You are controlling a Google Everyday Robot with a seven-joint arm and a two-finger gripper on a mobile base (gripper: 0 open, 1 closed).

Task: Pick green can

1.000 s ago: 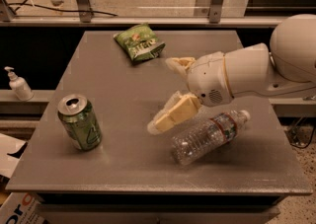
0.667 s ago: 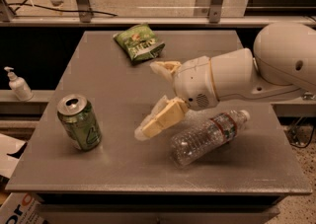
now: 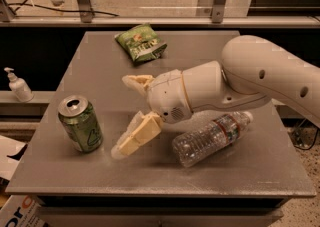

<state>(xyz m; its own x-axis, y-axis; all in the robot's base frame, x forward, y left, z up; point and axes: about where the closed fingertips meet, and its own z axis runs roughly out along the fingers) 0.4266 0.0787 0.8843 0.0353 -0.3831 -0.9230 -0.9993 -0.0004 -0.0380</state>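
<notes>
The green can (image 3: 80, 124) stands upright near the left front of the grey table (image 3: 210, 51), silver top up, pale swirls on its side. My gripper (image 3: 124, 116) is open just right of the can, a short gap away. One cream finger (image 3: 136, 136) reaches low toward the table front, the other finger (image 3: 136, 81) sits farther back. Nothing is between them. The white arm comes in from the right.
A clear plastic bottle (image 3: 212, 137) with a red-banded label lies on its side right of the gripper, under the arm. A flat green snack bag (image 3: 141, 43) lies at the table's back. A white pump bottle (image 3: 17, 85) stands off the table at left.
My gripper and arm have moved left across the table toward the green can. The can, bottle and bag have not moved.
</notes>
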